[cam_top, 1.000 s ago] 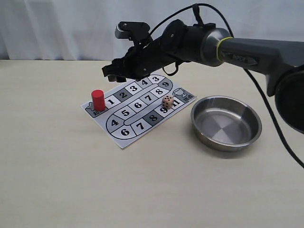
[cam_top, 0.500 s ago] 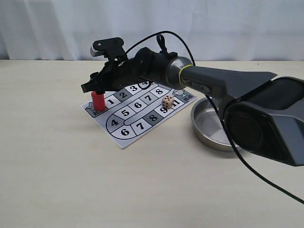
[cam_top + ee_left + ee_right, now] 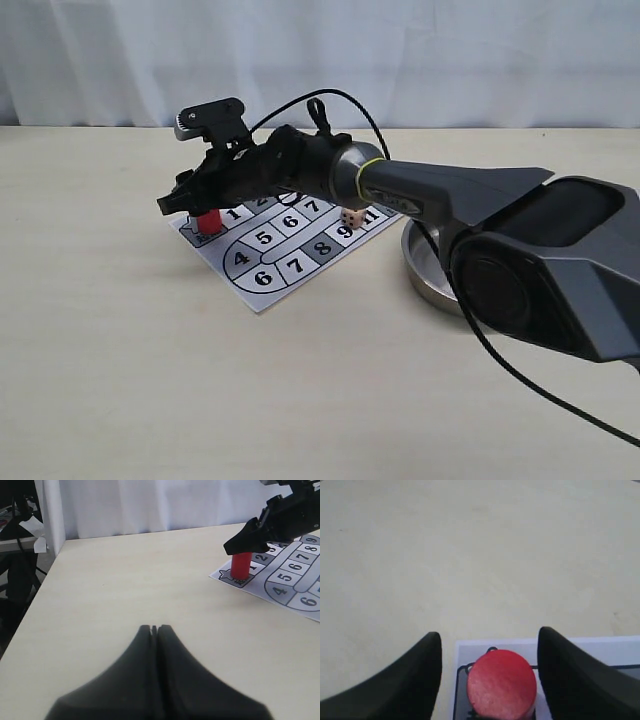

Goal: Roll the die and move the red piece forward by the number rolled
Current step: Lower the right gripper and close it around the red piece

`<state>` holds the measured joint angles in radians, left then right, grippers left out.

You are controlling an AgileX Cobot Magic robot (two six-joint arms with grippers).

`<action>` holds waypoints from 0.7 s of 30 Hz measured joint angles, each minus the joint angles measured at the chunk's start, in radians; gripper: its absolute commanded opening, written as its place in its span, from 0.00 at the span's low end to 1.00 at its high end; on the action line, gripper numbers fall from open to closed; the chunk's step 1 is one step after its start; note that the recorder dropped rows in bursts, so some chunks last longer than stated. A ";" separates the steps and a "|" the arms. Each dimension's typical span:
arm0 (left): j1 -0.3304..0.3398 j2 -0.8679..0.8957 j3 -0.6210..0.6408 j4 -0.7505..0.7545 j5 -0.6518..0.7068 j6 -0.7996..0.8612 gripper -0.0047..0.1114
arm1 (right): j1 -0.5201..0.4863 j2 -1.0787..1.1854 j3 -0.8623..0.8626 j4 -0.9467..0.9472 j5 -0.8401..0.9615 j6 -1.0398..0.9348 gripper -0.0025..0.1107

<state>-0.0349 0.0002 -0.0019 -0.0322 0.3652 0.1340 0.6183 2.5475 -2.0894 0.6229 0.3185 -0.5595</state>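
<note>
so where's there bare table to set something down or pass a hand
Bare table lies on the camera side of the board and between it and the left gripper. Crowded: the right gripper straddles the red piece, die and bowl close by.

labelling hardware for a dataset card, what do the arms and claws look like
The right arm is dark grey with smooth rounded housings, a thin yellow-green ring behind the wrist and a black cable looping along it. The right claw has two black tapering fingers. The left claw is black too; its arm is out of view.
</note>
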 measured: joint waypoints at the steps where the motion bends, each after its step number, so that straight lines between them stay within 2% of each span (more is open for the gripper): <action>1: 0.000 0.000 0.000 0.000 0.000 0.000 0.04 | 0.000 0.000 0.000 -0.002 0.000 0.000 0.50; 7: 0.000 0.000 0.000 0.000 0.000 0.000 0.04 | 0.000 0.026 0.000 -0.090 0.002 0.000 0.50; 18: 0.000 0.000 0.000 0.000 0.000 0.000 0.04 | 0.000 0.034 0.000 -0.100 0.002 -0.002 0.50; 21: 0.000 0.000 0.000 0.000 0.000 0.000 0.04 | 0.000 0.038 0.000 -0.100 0.002 -0.002 0.41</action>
<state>-0.0349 0.0002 -0.0019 -0.0322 0.3652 0.1340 0.6183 2.5857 -2.0898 0.5228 0.3203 -0.5612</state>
